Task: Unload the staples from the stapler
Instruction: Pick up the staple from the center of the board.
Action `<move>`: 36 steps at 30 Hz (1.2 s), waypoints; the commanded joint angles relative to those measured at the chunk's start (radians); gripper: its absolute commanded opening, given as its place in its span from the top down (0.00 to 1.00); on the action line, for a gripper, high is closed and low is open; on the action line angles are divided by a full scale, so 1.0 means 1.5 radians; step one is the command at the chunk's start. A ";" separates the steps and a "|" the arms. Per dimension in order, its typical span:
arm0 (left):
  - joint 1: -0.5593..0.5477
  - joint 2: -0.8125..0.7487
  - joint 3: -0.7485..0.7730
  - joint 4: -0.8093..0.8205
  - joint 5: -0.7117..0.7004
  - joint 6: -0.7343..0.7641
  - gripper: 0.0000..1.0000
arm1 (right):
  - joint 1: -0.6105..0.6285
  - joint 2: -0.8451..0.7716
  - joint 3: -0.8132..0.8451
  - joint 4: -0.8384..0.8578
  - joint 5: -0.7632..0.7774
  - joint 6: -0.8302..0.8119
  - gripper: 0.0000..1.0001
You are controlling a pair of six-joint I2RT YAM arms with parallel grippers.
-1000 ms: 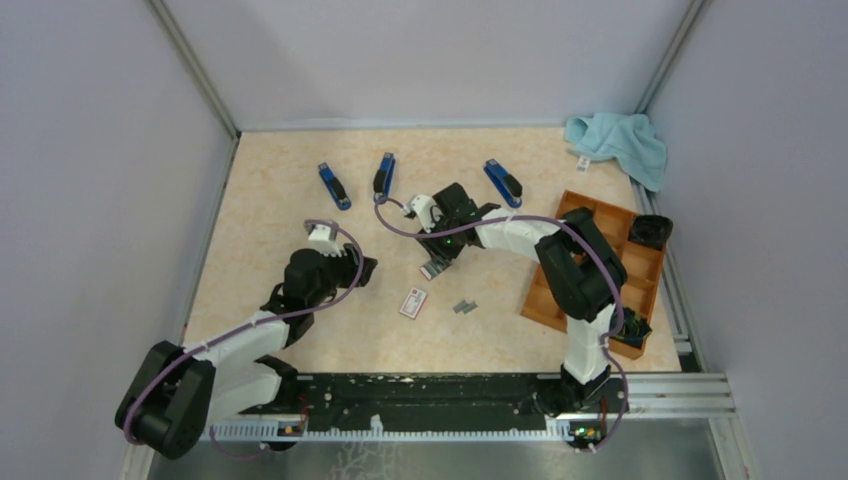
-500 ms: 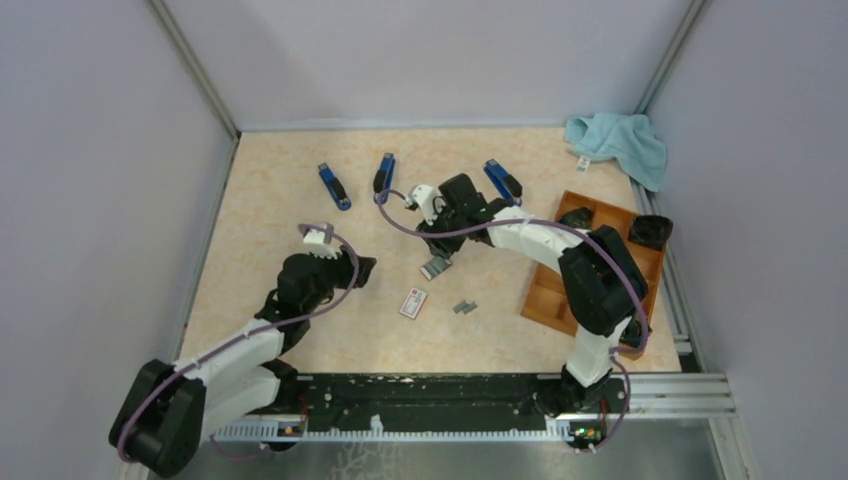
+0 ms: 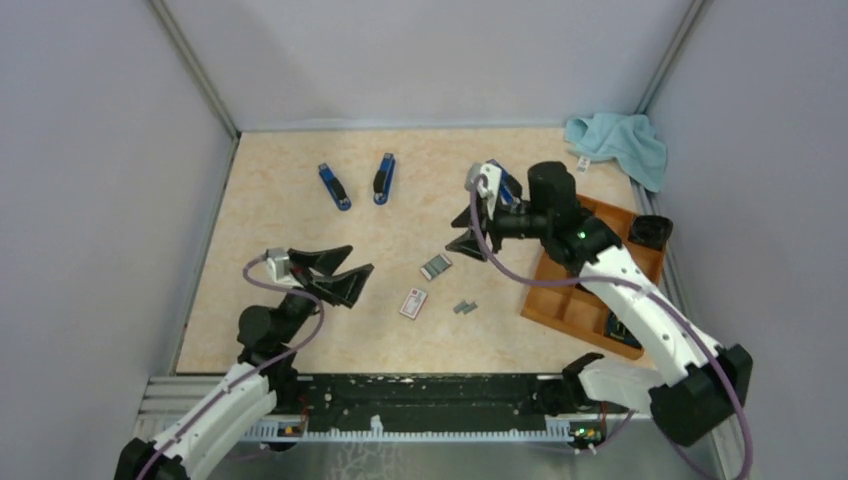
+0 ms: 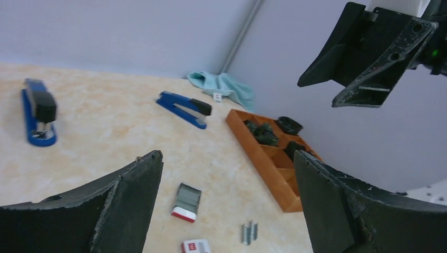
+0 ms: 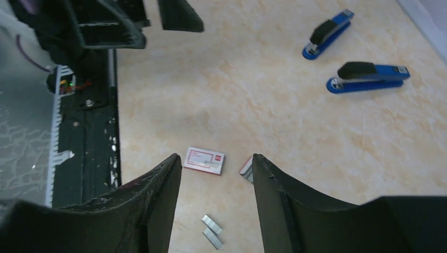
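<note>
Two short grey strips of staples (image 3: 464,307) lie loose on the table, also seen in the left wrist view (image 4: 249,232) and the right wrist view (image 5: 212,231). Three blue staplers lie at the back: one (image 3: 334,186), one (image 3: 384,178), and one (image 3: 508,186) partly hidden behind my right wrist. My left gripper (image 3: 361,258) is open and empty, raised above the table's left front (image 4: 226,158). My right gripper (image 3: 458,238) is open and empty, raised over the table's middle right (image 5: 216,158), above the staples.
A small white box with a red label (image 3: 413,302) lies beside the staples. An opened staple box (image 3: 435,266) with grey strips lies behind it. An orange compartment tray (image 3: 546,300) stands at the right. A blue cloth (image 3: 618,140) lies in the back right corner.
My right gripper has lifted off the opened staple box and swung right and up. My left arm has pulled back toward its base and risen.
</note>
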 commanded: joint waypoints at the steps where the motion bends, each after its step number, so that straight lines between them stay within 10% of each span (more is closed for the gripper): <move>1: -0.004 0.043 -0.008 0.071 0.164 -0.042 0.02 | -0.001 -0.110 -0.097 0.080 -0.138 -0.003 0.47; 5: -0.038 0.174 0.052 0.076 0.264 -0.010 0.12 | -0.041 -0.132 -0.110 0.062 -0.129 -0.033 0.46; 13: -0.402 0.410 0.167 0.011 -0.058 0.341 0.12 | -0.086 -0.133 -0.109 0.035 -0.058 -0.039 0.46; 22: -0.421 0.822 0.116 0.621 -0.054 0.459 0.15 | -0.096 -0.123 -0.103 0.018 0.048 -0.055 0.46; 36: -0.420 0.956 0.168 0.625 -0.093 0.442 0.42 | -0.097 -0.098 -0.101 0.005 0.052 -0.069 0.46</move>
